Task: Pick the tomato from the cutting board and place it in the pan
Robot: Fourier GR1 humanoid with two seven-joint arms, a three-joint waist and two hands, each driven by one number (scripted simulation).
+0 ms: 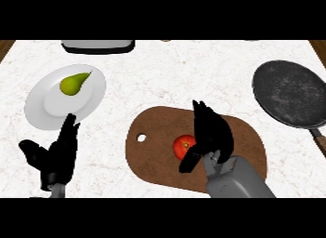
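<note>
head view / tomato: red tomato (183, 145) sits on the brown cutting board (158, 160), right of the board's hanging hole, partly covered on its right side by the right hand.
head view / right hand: right hand (210, 135) is over the board, fingers long and pointing away, close together, thumb hooked down beside the tomato; not closed round it that I can see, looks touching or just beside.
head view / left hand: left hand (55, 155) rests at lower left, fingers up and spread, holding nothing, tips overlapping the white plate's (48, 107) near rim.
head view / pan: dark pan (292, 95) far right, handle running toward the lower right; well apart from the board.
step tip: probably the grasp stage; fingers should wrap the tomato's far side, thumb on the near side, before any lift, then carry right and clear the pan's rim.
hidden: tomato's right half and the finger contact are behind the hand; cannot tell if fingertips touch the board.
cut off: pan handle end, grey object (98, 45) at the top edge.
other: green pear (74, 83) on the plate, not part of the task.
</note>
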